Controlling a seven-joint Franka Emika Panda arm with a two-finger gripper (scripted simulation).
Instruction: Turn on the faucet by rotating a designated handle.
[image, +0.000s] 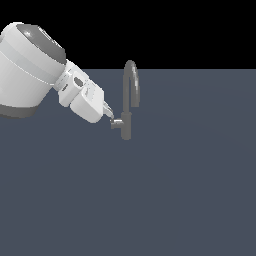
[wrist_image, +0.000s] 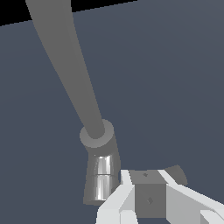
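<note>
The handle (wrist_image: 151, 192), a short grey stub off the faucet's body, passes behind the white fingertips (wrist_image: 114, 204) of the gripper (image: 111, 116) in the wrist view, its end showing to their right. In the exterior view the gripper reaches in from the exterior view's left, its tips meeting the stub low on the faucet (image: 127, 107). The faucet stands upright on the flat dark blue-grey floor (image: 150, 200), its cylindrical body just beside the fingers, its arched gooseneck spout rising above and curving over to the exterior view's right.
</note>
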